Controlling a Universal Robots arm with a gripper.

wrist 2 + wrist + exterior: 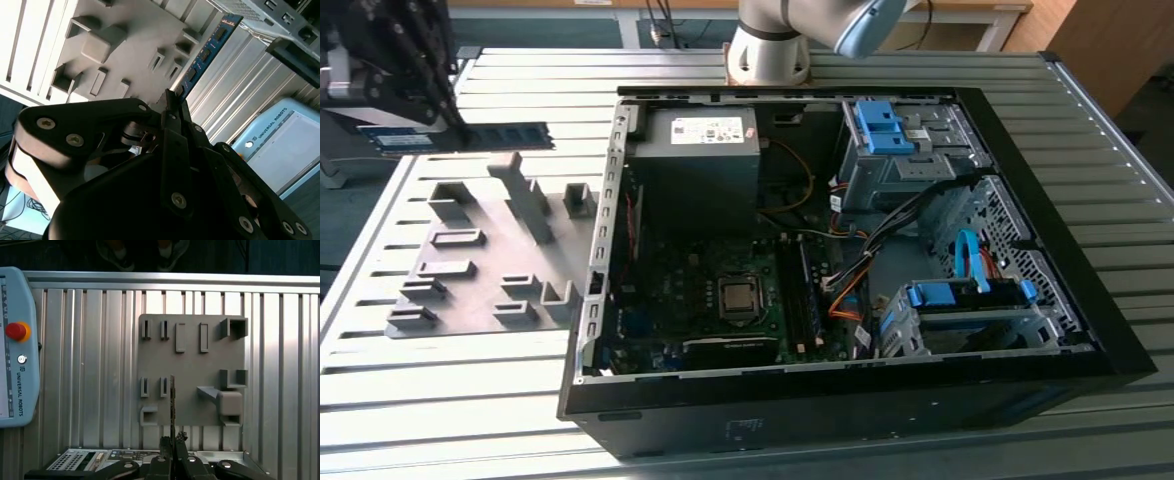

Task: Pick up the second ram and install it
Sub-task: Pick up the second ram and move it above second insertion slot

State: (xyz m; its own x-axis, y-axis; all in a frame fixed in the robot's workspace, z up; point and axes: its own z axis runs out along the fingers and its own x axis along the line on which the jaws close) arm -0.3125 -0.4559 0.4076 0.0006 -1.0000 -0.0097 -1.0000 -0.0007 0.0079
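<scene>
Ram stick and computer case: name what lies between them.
In the exterior view, the grey holder plate with upright blocks lies between ram stick and computer case.

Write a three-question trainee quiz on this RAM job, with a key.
1. True or false: the second ram is already seated inside the computer case.
2. The gripper is: A open; B shut on the second ram; C shut on a cable.
3. Over which grey thing is the second ram held in the first wrist view?
Key: 1 false; 2 B; 3 the holder tray.
</scene>
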